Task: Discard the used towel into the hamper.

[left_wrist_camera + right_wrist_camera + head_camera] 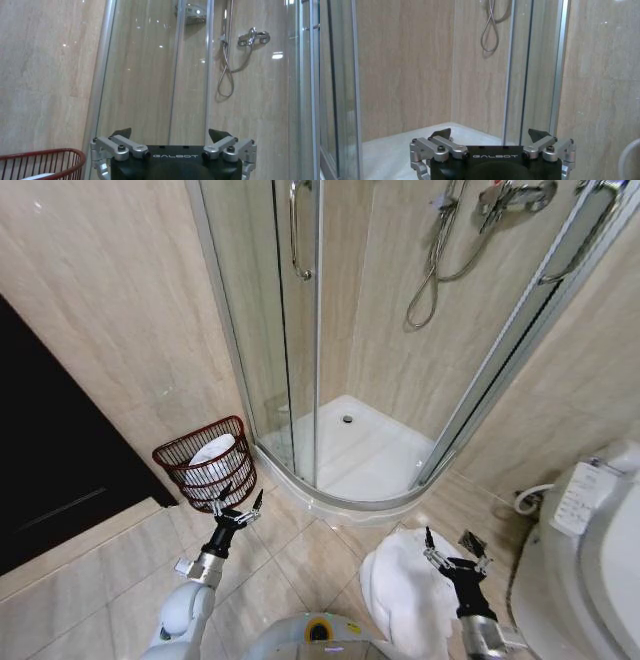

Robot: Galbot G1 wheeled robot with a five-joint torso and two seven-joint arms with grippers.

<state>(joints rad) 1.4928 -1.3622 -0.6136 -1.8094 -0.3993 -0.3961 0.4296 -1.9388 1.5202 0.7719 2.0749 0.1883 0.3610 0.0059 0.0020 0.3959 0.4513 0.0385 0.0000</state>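
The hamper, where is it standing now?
In the head view the hamper stands on the floor at the robot's left, against the wall beside the shower enclosure, just beyond the open left hand.

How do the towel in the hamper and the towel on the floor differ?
The towel in the hamper looks small and bundled inside the hamper; the floor towel is larger and crumpled in a loose heap on tiles. The first lies beyond the left end effector, the second under the right end effector. Both are white.

Reddish-brown hamper (203, 460), white towel (412, 592)
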